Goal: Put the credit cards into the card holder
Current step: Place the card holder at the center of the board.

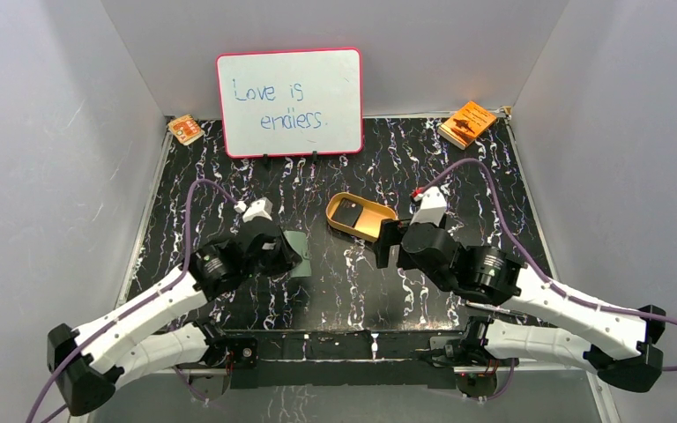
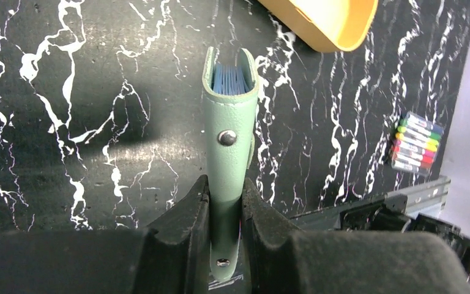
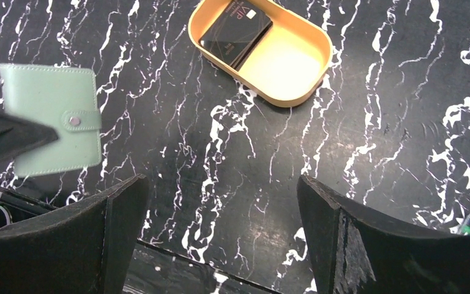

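Left of centre over the black marbled table (image 1: 335, 295), the left gripper (image 2: 225, 191) is clamped on the card holder (image 2: 229, 125), its two dark fingers (image 2: 186, 211) pressing the flat sage-green faces from either side. The card holder is closed and is held on edge; its snap button faces the left wrist camera, and the blue inner pockets show at the end farthest from the fingers. Its lower edge is clear of the table. The right gripper (image 3: 220, 202) hangs over bare table with its jaws spread wide apart and nothing between them, the card holder to its left and the tan-gold oval tray (image 3: 309, 79) just ahead of it. The credit cards (image 3: 235, 33), a small dark stack, lie flat inside the tray at its left end, apart from both grippers. At the table's far edge stands a whiteboard (image 1: 289, 101), with an orange booklet (image 1: 467, 123) in each far corner. A pack of coloured markers (image 2: 416, 144) lies near the arm bases.
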